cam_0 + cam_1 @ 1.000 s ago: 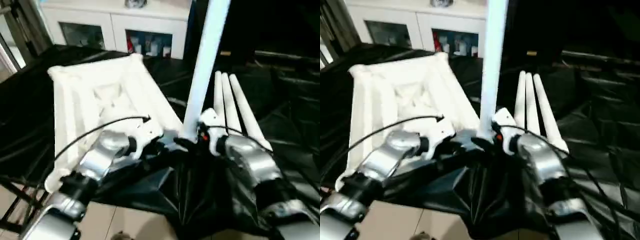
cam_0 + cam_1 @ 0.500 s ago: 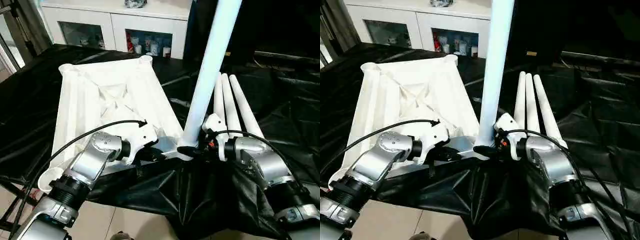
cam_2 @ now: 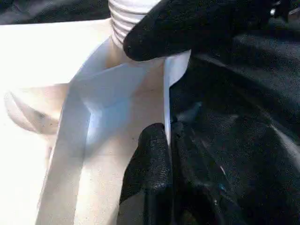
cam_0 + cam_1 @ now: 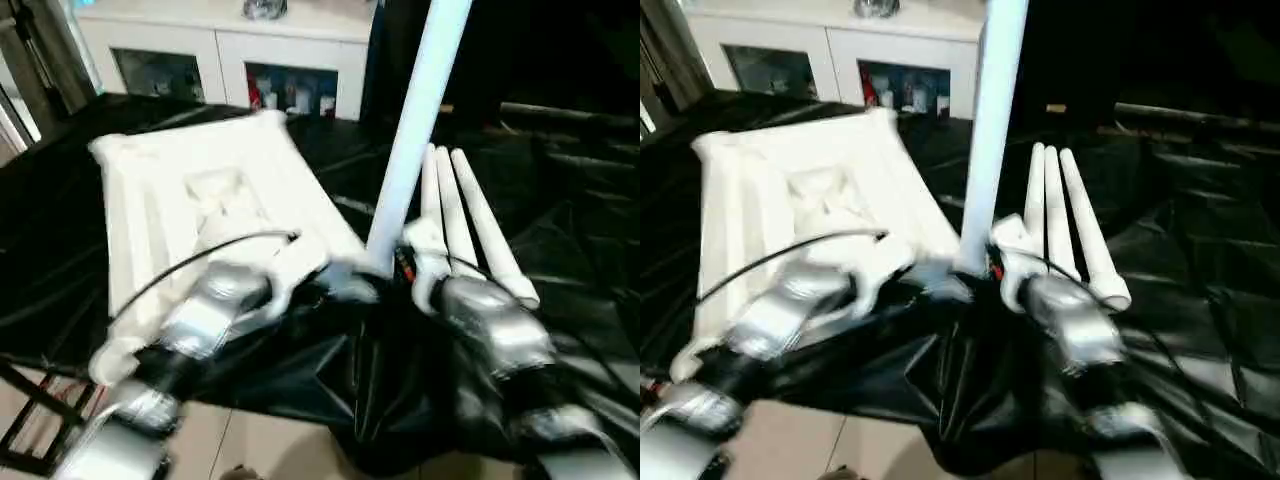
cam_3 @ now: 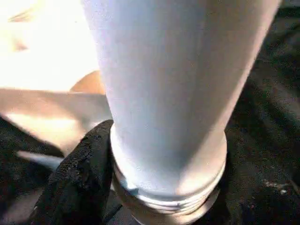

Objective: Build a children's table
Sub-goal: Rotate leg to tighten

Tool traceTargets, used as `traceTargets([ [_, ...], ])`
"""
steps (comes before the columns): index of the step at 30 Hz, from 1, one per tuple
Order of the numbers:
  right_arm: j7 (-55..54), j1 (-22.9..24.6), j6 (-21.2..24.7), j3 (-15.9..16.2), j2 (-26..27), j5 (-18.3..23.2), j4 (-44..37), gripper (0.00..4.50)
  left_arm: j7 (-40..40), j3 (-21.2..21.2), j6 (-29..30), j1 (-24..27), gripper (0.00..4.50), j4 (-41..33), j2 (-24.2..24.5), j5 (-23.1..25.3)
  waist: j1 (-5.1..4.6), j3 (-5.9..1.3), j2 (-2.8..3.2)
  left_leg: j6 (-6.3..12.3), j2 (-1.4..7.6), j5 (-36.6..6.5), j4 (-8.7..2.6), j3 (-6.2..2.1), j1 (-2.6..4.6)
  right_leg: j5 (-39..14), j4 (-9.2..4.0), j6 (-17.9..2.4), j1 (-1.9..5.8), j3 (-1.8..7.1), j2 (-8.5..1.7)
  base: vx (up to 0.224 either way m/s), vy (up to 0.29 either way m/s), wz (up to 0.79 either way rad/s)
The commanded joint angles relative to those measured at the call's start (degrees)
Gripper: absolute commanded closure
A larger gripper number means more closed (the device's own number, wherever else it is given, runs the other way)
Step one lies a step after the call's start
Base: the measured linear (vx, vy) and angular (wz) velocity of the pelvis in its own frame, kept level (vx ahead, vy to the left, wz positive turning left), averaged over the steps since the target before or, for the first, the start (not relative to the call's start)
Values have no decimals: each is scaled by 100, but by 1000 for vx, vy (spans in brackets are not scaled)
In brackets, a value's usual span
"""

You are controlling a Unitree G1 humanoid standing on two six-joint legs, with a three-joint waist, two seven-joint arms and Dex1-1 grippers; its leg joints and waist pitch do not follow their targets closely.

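Observation:
The children's table lies as parts on the black-draped work table. Its white tabletop point(image 4: 200, 190) rests ribbed side up. One white leg point(image 4: 415, 130) stands upright at the tabletop's near right corner, its threaded end point(image 5: 164, 197) down at the socket. My right gripper point(image 4: 388, 268) is shut around the base of this leg, with one black finger point(image 5: 79, 173) pressed against it. My left gripper point(image 3: 168, 133) is shut on the tabletop's thin rim point(image 3: 165, 93) right beside that corner. Three more legs point(image 4: 455, 210) lie side by side to the right.
A white cabinet point(image 4: 230, 60) with glass doors stands behind the work table. The black drape point(image 4: 570, 200) lies in folds and hangs over the near edge, with tiled floor point(image 4: 250, 450) below. A dark frame point(image 4: 30, 430) shows at the lower left.
The whole picture has shifted and blurred, so the camera has moved. The leg still stands upright at the corner, and both grippers stay at its base.

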Motion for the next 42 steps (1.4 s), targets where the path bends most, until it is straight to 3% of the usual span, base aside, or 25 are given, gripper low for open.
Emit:
traceTargets([
  [1,-502,-51,279,-19,263,15,385,176,545,189,17,-274,450,120,-336,-86,-42,-334,-75,27,-22,-1379,-415,42,-4,-2985,-622,-378,252,222,-277,0,0,0],
  [2,-799,-138,282,-97,453,46,554,176,827,251,89,-387,450,253,-542,-86,-38,-362,-78,-3,-21,-1341,-415,25,-8,-2953,-602,-373,275,214,-285,0,0,0],
  [3,-1096,-275,195,-182,672,96,767,176,1032,266,137,-497,450,363,-769,-94,-28,-366,-57,-24,-8,-1330,-415,20,11,-2819,-604,-411,253,223,-287,0,0,0],
  [6,-1046,-423,23,-312,875,232,899,176,1028,148,-61,-559,450,456,-897,0,-16,-385,-52,51,-3,-1288,-424,14,-28,-2368,-552,-497,282,233,-282,0,0,0],
  [9,-919,-446,22,-368,891,296,866,106,950,114,-155,-561,450,470,-893,32,3,-390,-61,100,-3,-1187,-422,19,-42,-2100,-518,-575,305,245,-282,0,0,0],
  [12,-812,-440,0,-307,818,235,806,92,839,97,-215,-543,450,439,-846,16,2,-381,-53,125,1,-1172,-428,19,-55,-2035,-508,-633,317,239,-281,0,0,0],
  [17,-404,-378,-116,-23,548,22,620,92,552,67,-382,-493,450,379,-666,-21,7,-378,-51,128,-2,-1198,-428,21,-56,-2149,-525,-609,323,241,-288,0,0,0],
  [19,595,-163,-175,369,35,-66,143,92,-39,-15,-649,-266,450,77,-311,-116,28,-380,-66,175,6,-1169,-426,21,-68,-2132,-526,-558,341,250,-290,0,0,0],
  [21,1125,-25,-208,532,-264,-80,-130,92,-399,-45,-729,-119,450,-150,-118,-206,40,-381,-72,218,24,-1095,-428,13,-75,-1997,-501,-585,352,251,-297,0,0,0],
  [28,2386,245,-295,641,-1122,160,-711,92,-1406,-217,-680,259,450,-821,506,-419,25,-380,-59,273,39,-1032,-414,34,-71,-1747,-456,-826,351,258,-280,0,0,0],
  [33,2953,381,-199,701,-1383,302,-992,92,-1835,-235,-660,432,450,-1096,742,-533,45,-382,-39,306,64,-981,-401,48,-46,-1424,-412,-1050,329,262,-264,0,0,0],
  [38,3120,506,-156,746,-1444,343,-1174,92,-1920,-237,-586,527,450,-1245,808,-563,33,-384,-43,257,61,-1051,-396,43,-59,-1421,-403,-1053,342,261,-266,0,0,0],
  [39,3147,521,-124,772,-1452,353,-1191,120,-1924,-244,-576,538,450,-1257,819,-566,40,-387,-42,254,60,-1058,-394,44,-51,-1464,-410,-1035,342,263,-268,0,0,0],
  [42,3194,545,-95,808,-1466,368,-1210,140,-1932,-255,-560,556,450,-1286,836,-571,40,-385,-52,244,51,-1040,-394,47,-58,-1535,-414,-1000,344,262,-266,0,0,0],
])
